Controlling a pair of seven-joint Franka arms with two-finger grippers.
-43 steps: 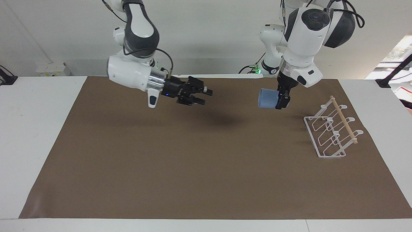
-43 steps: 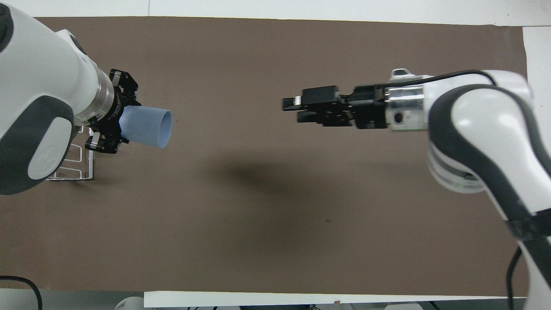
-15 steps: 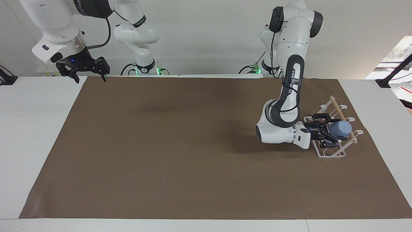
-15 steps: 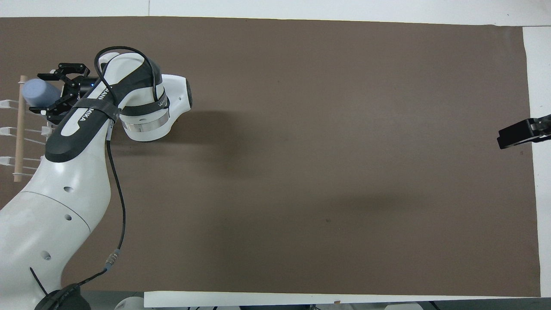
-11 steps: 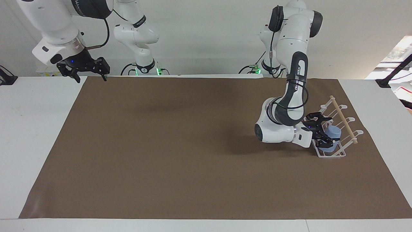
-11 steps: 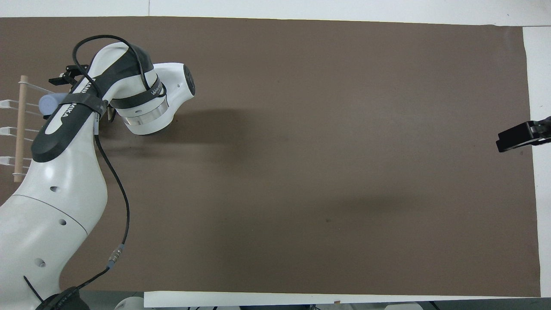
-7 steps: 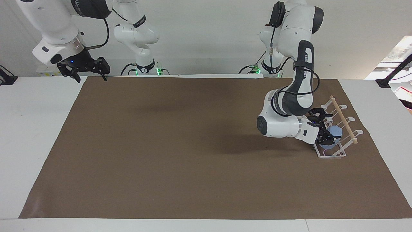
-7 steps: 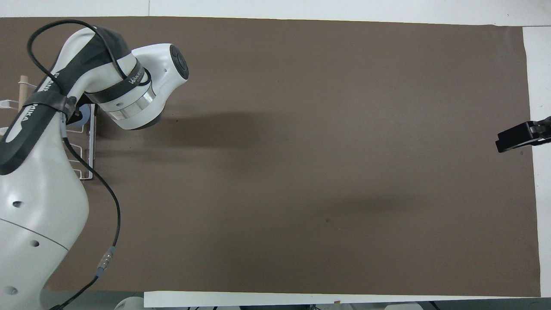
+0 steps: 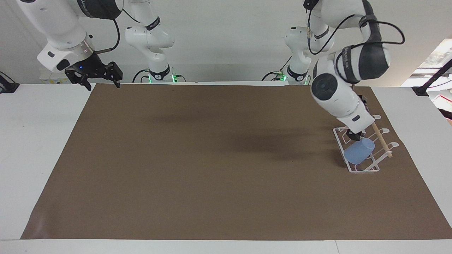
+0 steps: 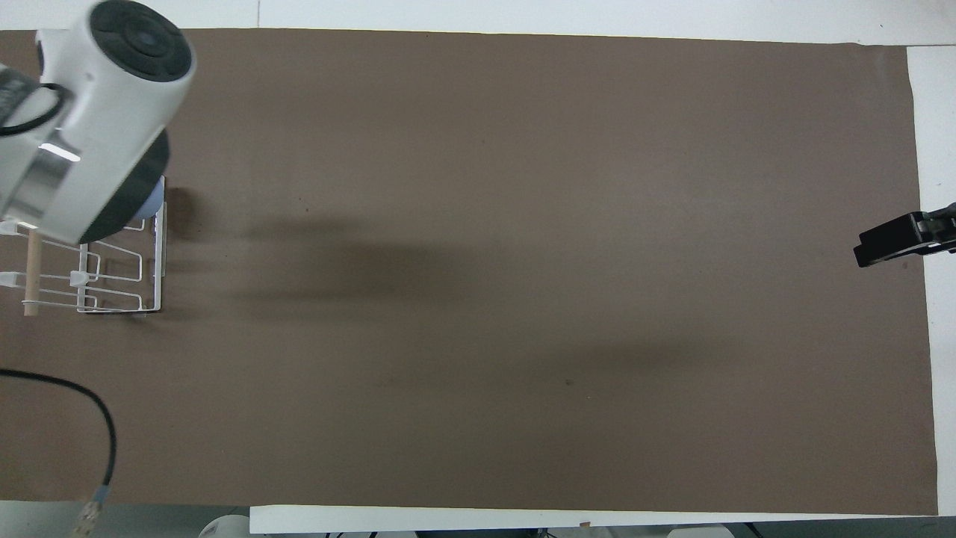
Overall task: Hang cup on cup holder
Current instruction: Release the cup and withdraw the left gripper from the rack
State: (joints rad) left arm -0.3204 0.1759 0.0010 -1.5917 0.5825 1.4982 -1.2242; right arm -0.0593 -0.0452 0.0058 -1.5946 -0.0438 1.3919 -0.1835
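Facing view: you see the cup tilted, mouth down, on a slanted prong of the cup holder, at the end of the rack farthest from the robots, toward the left arm's end of the table. Your left gripper sits just above the cup; you cannot tell how its fingers stand. Your right gripper, fingers spread and empty, waits over the middle of the brown mat's edge at the right arm's end.

Overhead view: your left arm's wrist covers most of the cup and part of the cup holder; only one finger of the right gripper shows.
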